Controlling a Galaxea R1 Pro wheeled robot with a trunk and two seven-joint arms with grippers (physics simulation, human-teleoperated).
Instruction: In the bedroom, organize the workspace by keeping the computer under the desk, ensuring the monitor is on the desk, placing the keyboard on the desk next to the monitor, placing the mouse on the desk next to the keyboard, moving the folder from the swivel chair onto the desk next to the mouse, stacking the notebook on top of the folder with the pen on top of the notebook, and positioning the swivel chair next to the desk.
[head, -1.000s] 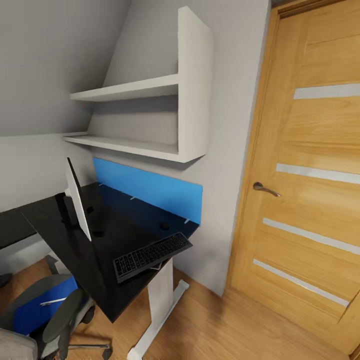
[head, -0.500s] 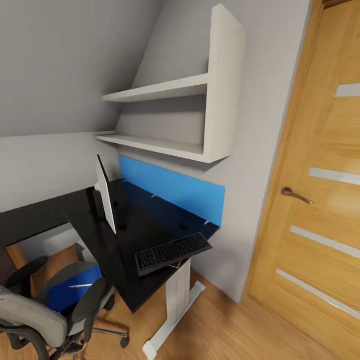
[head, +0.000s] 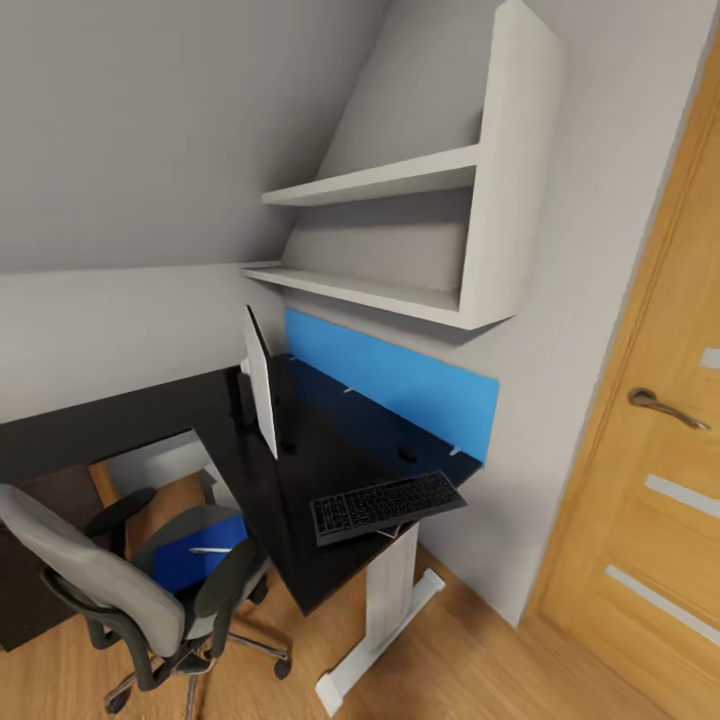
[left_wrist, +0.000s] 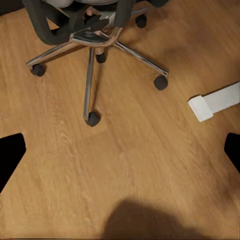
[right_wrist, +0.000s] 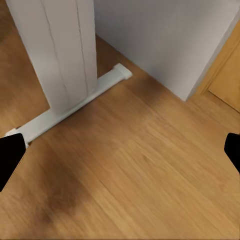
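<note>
On the desk (head: 300, 560), the keyboard (head: 385, 505) overhangs its edge.

Folder (head: 190, 565) on swivel chair (head: 150, 590) seat partly hidden behind armrest. Pale stick on folder too small to identify. Chair seat cut off beyond left gripper (left_wrist: 120, 150). Counter (head: 290, 480) left end cut off.

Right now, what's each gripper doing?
Left gripper: open, empty, over bare wood floor.
Right gripper: open, empty, near the desk leg.

Head high; wrists floorward near desk (head: 300, 470)
</note>
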